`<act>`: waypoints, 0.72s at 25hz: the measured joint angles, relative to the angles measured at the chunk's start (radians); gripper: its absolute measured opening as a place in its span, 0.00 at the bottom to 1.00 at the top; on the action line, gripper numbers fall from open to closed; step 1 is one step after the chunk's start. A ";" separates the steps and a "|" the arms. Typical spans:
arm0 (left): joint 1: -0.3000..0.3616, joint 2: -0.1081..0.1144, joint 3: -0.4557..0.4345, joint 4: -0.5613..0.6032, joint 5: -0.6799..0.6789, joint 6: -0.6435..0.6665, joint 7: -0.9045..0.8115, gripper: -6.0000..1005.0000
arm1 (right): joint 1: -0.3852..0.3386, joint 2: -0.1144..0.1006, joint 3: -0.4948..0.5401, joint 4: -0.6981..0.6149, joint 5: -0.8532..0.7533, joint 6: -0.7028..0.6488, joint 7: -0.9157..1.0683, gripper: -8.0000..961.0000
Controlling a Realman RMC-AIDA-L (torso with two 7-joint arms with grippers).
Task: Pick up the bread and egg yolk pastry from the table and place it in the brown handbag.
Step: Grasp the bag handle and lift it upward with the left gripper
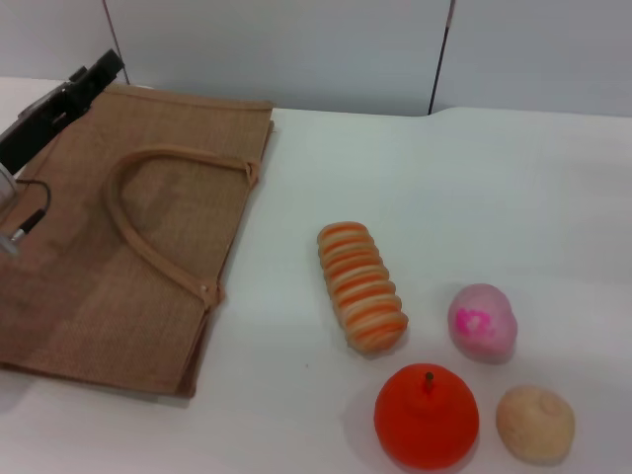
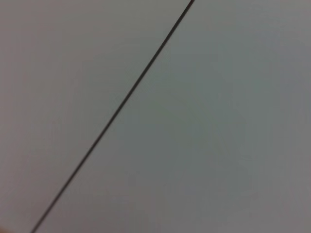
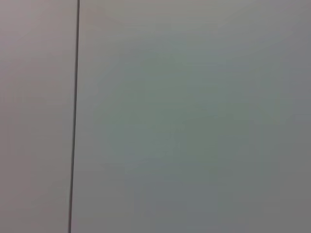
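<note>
The bread (image 1: 361, 286), a ridged loaf striped orange and cream, lies on the white table (image 1: 415, 178) near the middle. The egg yolk pastry (image 1: 534, 423), a small round tan bun, sits at the front right. The brown handbag (image 1: 118, 247) lies flat on the left with its tan handles (image 1: 148, 222) looped on top. My left gripper (image 1: 94, 77) hangs over the bag's far left corner, well away from both foods. My right gripper is out of view. Both wrist views show only a grey wall with a dark seam.
A pink ball with a magenta mark (image 1: 482, 322) sits right of the bread. A red-orange fruit with a stem (image 1: 427, 416) stands between the bread and the pastry, close beside the pastry. A grey panelled wall (image 1: 346, 49) bounds the table's far edge.
</note>
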 joint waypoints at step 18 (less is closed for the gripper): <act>-0.140 0.021 -0.001 0.429 1.008 0.000 -0.790 0.63 | 0.000 -0.002 0.000 -0.001 0.000 0.009 0.000 0.88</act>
